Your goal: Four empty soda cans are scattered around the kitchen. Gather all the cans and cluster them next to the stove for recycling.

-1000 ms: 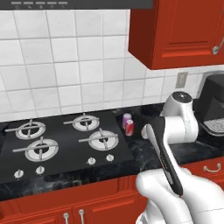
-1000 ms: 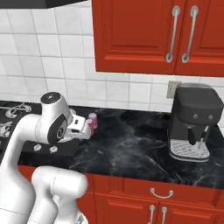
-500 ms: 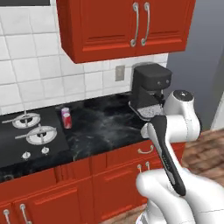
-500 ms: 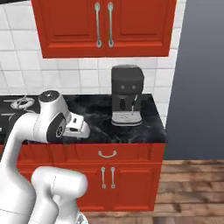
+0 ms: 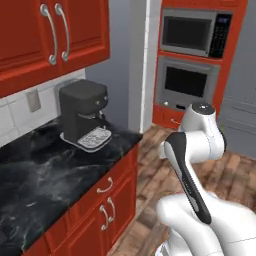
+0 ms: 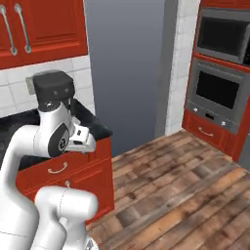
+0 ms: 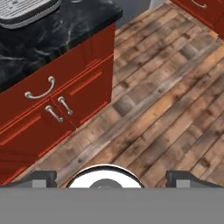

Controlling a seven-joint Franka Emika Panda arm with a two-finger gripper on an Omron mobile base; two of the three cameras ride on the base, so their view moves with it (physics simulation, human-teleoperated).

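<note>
**Empty-handed at the bench end, no can in front of me**

My gripper (image 7: 111, 177) has its fingers spread wide with nothing between them; in the hand view the two dark tips stand far apart at the bottom, looking down on bare wooden floor (image 7: 175, 100). I read the arm's pose as a carrying posture: folded up close over the base, hand tucked near the bench (image 5: 45, 175) edge rather than reaching for anything, which suits driving through the room on a search.

As for the task's things, I cannot point to a single soda can on the stretch of bench I see or on the floor, and the stove is not among what lies ahead of me either. My judgement is that this is a hunt for the next can, with the clustering spot somewhere off along the bench.

What I do have around me: a black coffee machine (image 5: 84, 114) standing on the marbled bench near its far corner, its drip tray (image 7: 26, 11) showing at the top of the hand view. Red cabinet doors (image 7: 57, 105) with silver handles run under the bench. Across the floor stands a tall red unit with a microwave (image 5: 192, 32) above a built-in oven (image 5: 186, 84).

In the way: the bench corner sits close beside my elbow and hand, so any swing toward it risks a knock against the cabinet front or the coffee machine. The open floor looks clear for driving.
</note>
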